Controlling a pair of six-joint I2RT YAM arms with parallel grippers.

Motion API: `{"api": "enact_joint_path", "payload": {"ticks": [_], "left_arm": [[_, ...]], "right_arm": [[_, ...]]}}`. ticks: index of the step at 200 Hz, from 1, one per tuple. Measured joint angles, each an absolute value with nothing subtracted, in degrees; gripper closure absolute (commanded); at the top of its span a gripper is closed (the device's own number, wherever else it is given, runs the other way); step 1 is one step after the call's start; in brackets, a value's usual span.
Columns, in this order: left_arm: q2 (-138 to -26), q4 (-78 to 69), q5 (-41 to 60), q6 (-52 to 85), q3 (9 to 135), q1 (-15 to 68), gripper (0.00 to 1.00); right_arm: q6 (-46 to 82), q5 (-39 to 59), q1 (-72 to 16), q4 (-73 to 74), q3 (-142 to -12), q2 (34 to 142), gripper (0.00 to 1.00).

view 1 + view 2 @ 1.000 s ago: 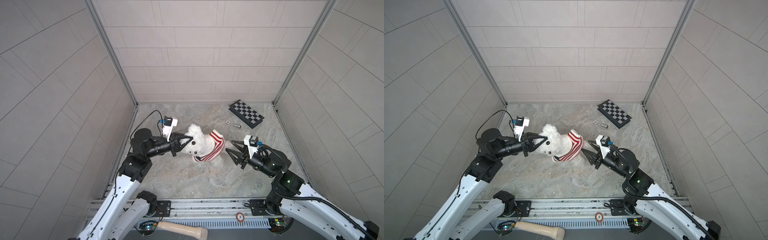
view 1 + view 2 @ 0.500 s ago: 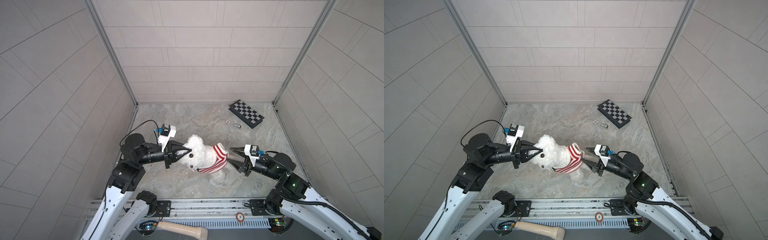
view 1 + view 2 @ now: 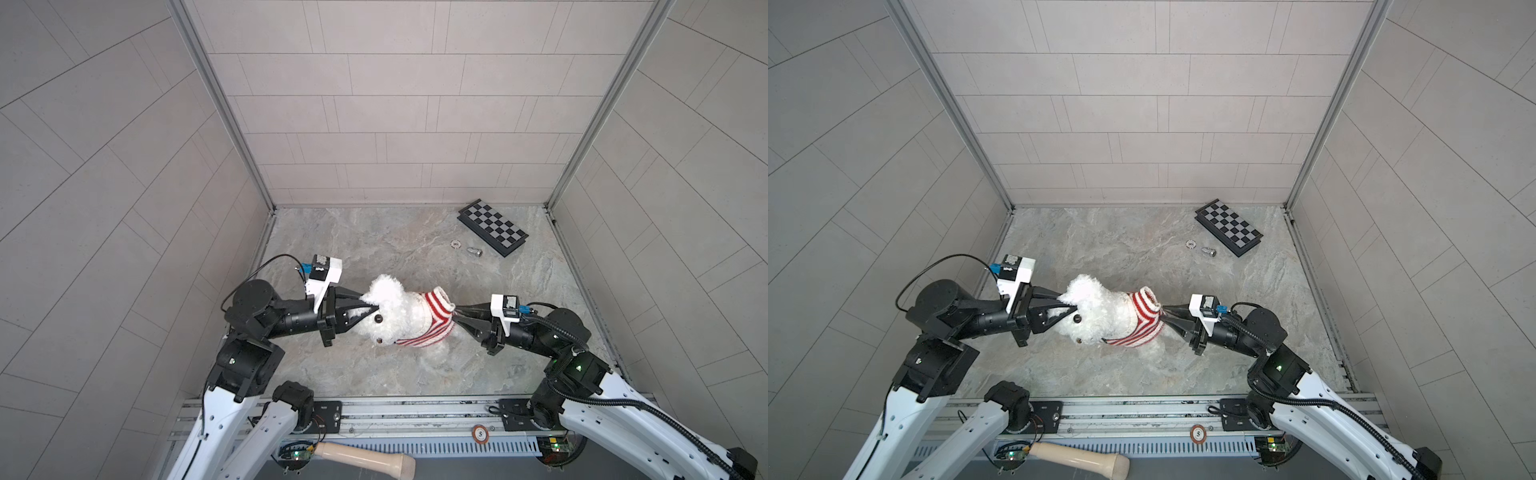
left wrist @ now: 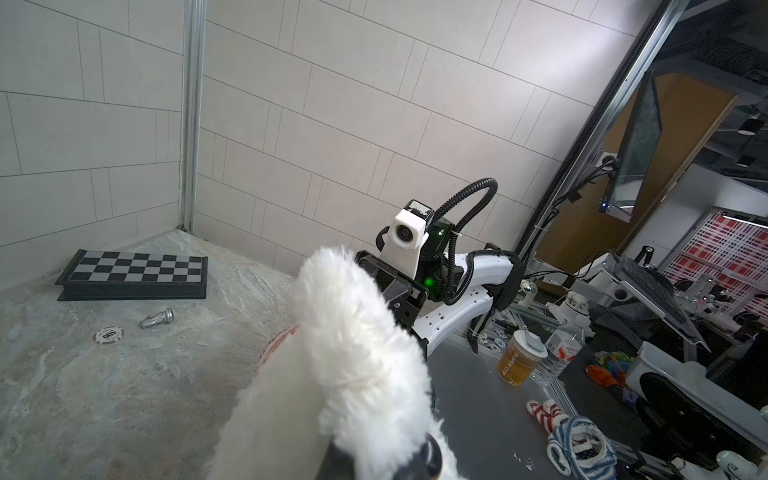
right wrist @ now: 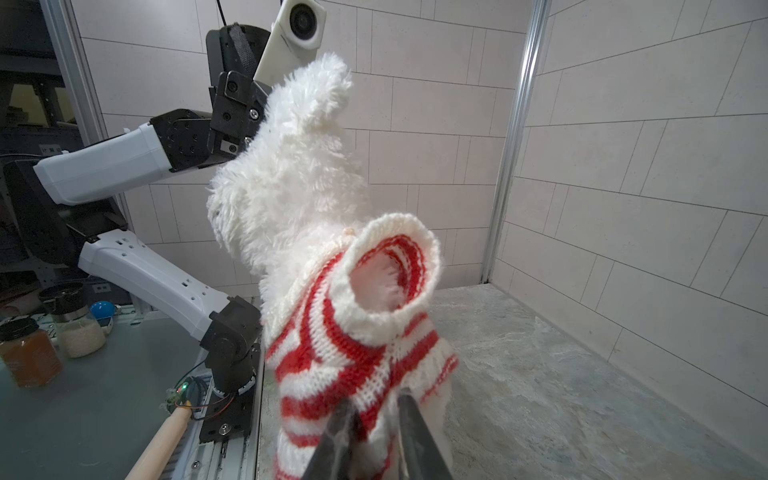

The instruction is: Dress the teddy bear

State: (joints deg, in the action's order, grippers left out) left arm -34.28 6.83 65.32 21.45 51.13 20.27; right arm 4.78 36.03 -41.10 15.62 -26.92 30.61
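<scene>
I had the teddy bear (image 3: 392,322) strung between both arms over the middle of the table (image 3: 374,232), its head pointing to 9 o'clock. My left gripper (image 3: 371,309) was pinched narrow on the head fur at the bear's 9 o'clock. My right gripper (image 3: 456,319), at 3 o'clock, was clamped on the hem of the striped sweater (image 3: 432,322) around its body. A chessboard (image 3: 492,226) lay toward 1 o'clock.

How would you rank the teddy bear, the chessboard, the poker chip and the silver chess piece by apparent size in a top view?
1. teddy bear
2. chessboard
3. poker chip and silver chess piece: both tiny, too alike to rank.
</scene>
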Motion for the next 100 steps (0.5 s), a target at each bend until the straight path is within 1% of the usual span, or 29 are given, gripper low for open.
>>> {"api": "enact_joint_path", "payload": {"ticks": [17, 46, 100], "left_arm": [[-34.3, 6.11, 65.04, 22.2, 51.2, 20.43, 1.0], [-34.3, 6.02, 63.11, 22.57, 51.44, 20.56, 1.0], [-34.24, 8.32, 56.18, 21.96, 52.8, 20.82, 1.0]], "right_arm": [[4.69, 36.34, -41.1, 15.75, -26.98, 30.74, 1.0], [3.55, 34.87, -41.1, 15.14, -26.98, 29.67, 1.0], [1.96, 27.31, -41.15, 13.41, -24.69, 21.61, 1.0]]}}
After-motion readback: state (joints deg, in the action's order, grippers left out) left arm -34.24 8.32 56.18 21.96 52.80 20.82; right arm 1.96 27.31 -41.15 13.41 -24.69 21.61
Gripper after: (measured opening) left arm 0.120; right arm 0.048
